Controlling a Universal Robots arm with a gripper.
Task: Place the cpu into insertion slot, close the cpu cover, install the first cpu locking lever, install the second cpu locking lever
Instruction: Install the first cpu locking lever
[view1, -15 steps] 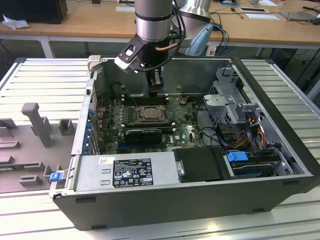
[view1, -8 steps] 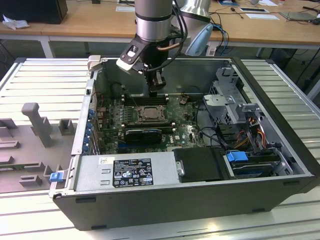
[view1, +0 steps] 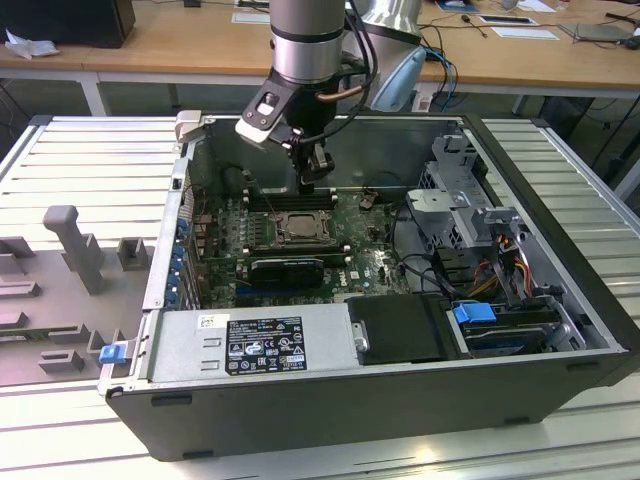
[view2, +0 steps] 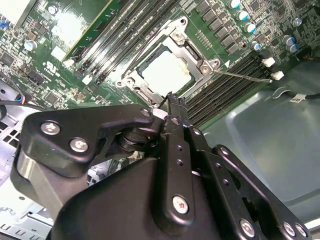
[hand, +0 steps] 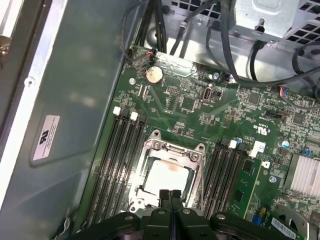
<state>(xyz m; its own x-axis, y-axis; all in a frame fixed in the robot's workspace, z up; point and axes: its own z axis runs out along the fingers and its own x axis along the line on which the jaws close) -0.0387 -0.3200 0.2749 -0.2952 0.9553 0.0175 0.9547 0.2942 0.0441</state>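
The cpu (view2: 166, 71) lies flat in the insertion slot (view2: 131, 80) with the cpu cover (hand: 192, 172) seemingly down around it, and the gripper (hand: 171, 196) hangs just above, fingers pressed together on nothing. That chip looks light, stiff and fragile, best touched only at its edges, while the thin wire lever (view2: 242, 76) beside the socket looks springy and slippery. The green board (hand: 190, 105) is crowded, memory slots (hand: 117, 150) close on both sides, the case (view1: 400, 400) walls leaving little room.

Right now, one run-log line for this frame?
black gripper: shut, empty, above silver-rimmed dark insertion slot | pale square metal cpu: seated in slot | silvery windowed cpu cover: closed over cpu
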